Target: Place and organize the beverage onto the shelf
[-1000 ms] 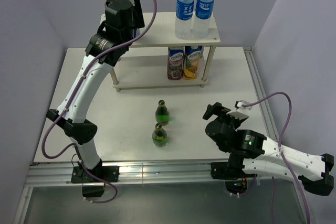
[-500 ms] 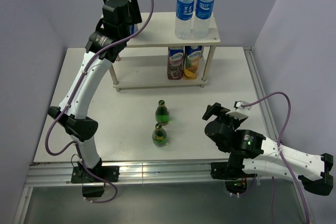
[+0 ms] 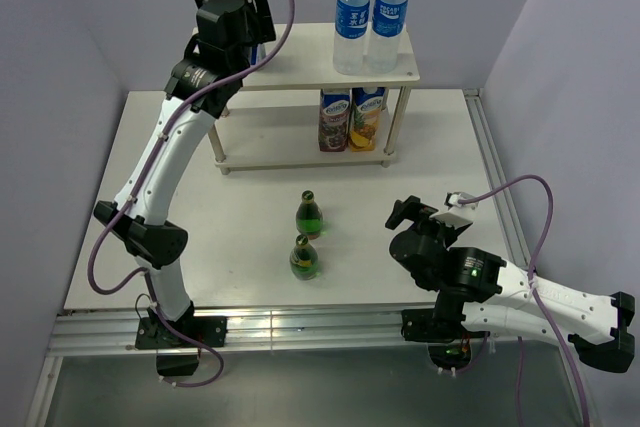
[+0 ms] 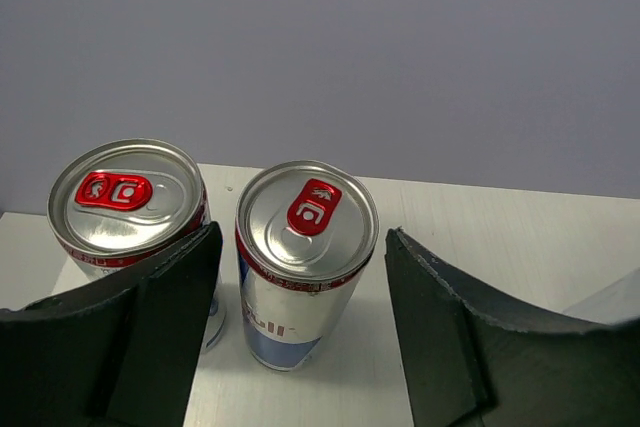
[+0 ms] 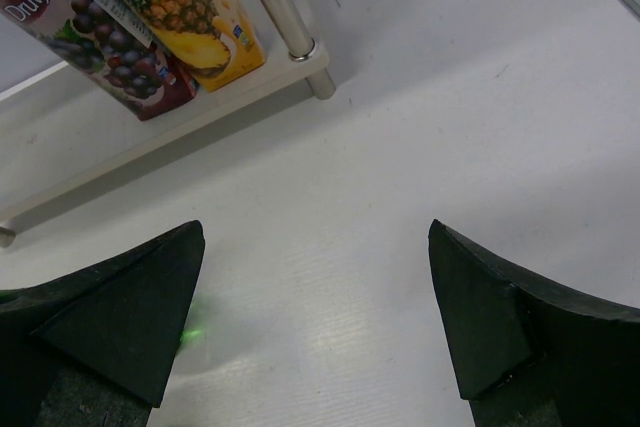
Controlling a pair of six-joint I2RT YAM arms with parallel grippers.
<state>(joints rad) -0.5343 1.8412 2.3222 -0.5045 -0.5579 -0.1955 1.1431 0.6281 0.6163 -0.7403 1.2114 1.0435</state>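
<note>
The left gripper has shifted slightly, its jaws spread either side of an upright can on the top tier's left end. The shelf stands at the far side of the counter, its long axis running left to right. The right gripper hangs with jaws spread, empty.

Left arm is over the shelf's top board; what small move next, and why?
Probably raise the left gripper clear of the can: it is open around the can, which stands on the shelf beside a second can, and two green bottles wait on the table.
</note>
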